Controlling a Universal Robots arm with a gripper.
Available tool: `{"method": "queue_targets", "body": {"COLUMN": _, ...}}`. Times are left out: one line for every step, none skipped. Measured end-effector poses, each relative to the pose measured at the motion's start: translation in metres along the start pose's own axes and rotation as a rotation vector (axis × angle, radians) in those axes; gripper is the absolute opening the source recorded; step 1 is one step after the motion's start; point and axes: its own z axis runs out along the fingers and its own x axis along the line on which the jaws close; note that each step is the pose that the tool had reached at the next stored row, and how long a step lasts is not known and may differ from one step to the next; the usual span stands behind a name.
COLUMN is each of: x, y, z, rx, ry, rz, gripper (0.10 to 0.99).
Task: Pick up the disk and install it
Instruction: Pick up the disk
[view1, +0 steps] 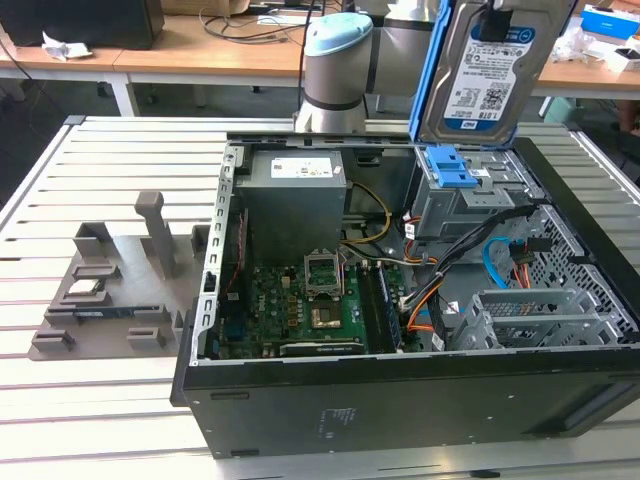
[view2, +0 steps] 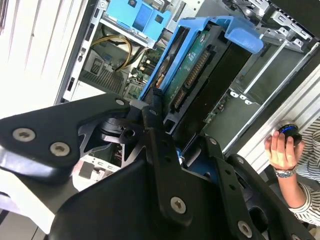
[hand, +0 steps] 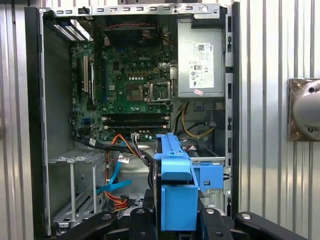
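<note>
Your hand (view2: 175, 132) pinches the flat silver disk (view1: 495, 75) in its blue plastic carrier, upright at the exterior view's upper right, above the grey metal drive cage (view1: 455, 205). It is picked up but not installed; seating it likely demands careful alignment.

I held the disk (view1: 495, 75) upright in my pincer (view2: 172, 127), above the open computer case (view1: 400, 405). Its silver face with the blue-and-white label was turned to the exterior view. The bright blue carrier frame wrapped its edges. The second wrist view showed its green board and connector edge-on.
</note>
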Motion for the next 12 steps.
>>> {"method": "queue_targets", "body": {"x": 0.0012, "y": 0.0, "z": 0.0001, "rx": 0.0, "ry": 0.0002, "rz": 0.0, "gripper": 0.365}}
{"method": "queue_targets", "body": {"x": 0.0021, "y": 0.0, "z": 0.0002, "rx": 0.0, "ry": 0.0003, "rz": 0.0, "gripper": 0.365}}
{"method": "queue_targets", "body": {"x": 0.0038, "y": 0.0, "z": 0.0004, "rx": 0.0, "ry": 0.0007, "rz": 0.0, "gripper": 0.365}}
{"method": "queue_targets", "body": {"x": 0.0055, "y": -0.0001, "z": 0.0005, "rx": 0.0, "ry": 0.001, "rz": 0.0, "gripper": 0.365}}
{"method": "queue_targets", "body": {"x": 0.0072, "y": -0.0001, "z": 0.0007, "rx": 0.0, "ry": 0.0014, "rz": 0.0, "gripper": 0.365}}
{"method": "queue_targets", "body": {"x": 0.0086, "y": -0.0001, "z": 0.0009, "rx": 0.0, "ry": 0.0016, "rz": 0.0, "gripper": 0.365}}
{"method": "queue_targets", "body": {"x": 0.0095, "y": -0.0001, "z": 0.0009, "rx": 0.0, "ry": 0.0017, "rz": 0.0, "gripper": 0.365}}
{"method": "queue_targets", "body": {"x": 0.0111, "y": -0.0002, "z": 0.0011, "rx": 0.0, "ry": 0.0021, "rz": 0.0, "gripper": 0.365}}
{"method": "queue_targets", "body": {"x": 0.0124, "y": -0.0002, "z": 0.0012, "rx": 0.0, "ry": 0.0023, "rz": 0.0, "gripper": 0.365}}
{"method": "queue_targets", "body": {"x": 0.0134, "y": -0.0002, "z": 0.0013, "rx": 0.0, "ry": 0.0024, "rz": 0.0, "gripper": 0.365}}
{"method": "queue_targets", "body": {"x": 0.0152, "y": -0.0002, "z": 0.0015, "rx": 0.0, "ry": 0.0026, "rz": 0.0, "gripper": 0.365}}
{"method": "queue_targets", "body": {"x": 0.0169, "y": -0.0002, "z": 0.0017, "rx": 0.0, "ry": 0.003, "rz": 0.0, "gripper": 0.365}}
